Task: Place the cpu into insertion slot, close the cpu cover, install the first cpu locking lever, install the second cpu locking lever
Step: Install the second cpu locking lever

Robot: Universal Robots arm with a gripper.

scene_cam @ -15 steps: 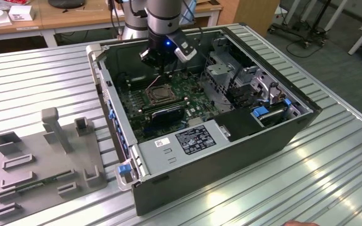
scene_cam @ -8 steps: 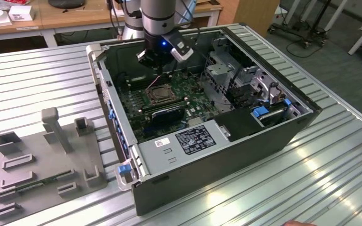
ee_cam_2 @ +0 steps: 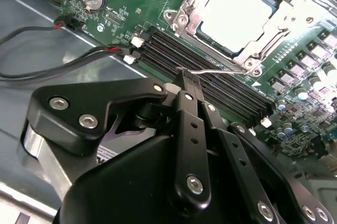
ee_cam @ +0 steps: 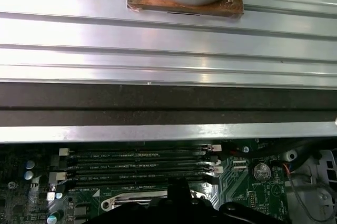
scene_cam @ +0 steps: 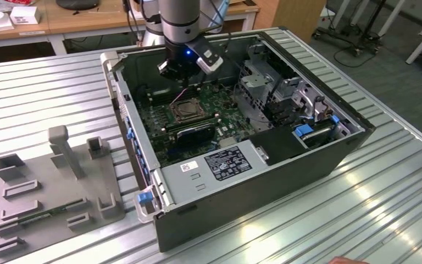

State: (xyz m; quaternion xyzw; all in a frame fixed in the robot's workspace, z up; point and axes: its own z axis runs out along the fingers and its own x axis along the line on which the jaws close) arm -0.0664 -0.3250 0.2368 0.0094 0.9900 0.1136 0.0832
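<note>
Cpu (ee_cam_2: 239,16) sat in the insertion slot (ee_cam_2: 184,21) under the cpu cover (ee_cam_2: 274,37), just past the pincer (ee_cam_2: 185,79), whose tips were pressed together next to a thin wire locking lever (ee_cam_2: 210,72).

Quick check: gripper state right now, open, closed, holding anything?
Gripper: closed, fingertips together on nothing, next to a thin wire lever beside the CPU socket.

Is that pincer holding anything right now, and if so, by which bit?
No: the pincer is shut on nothing, next to a thin metal locking lever beside the cpu cover.
</note>
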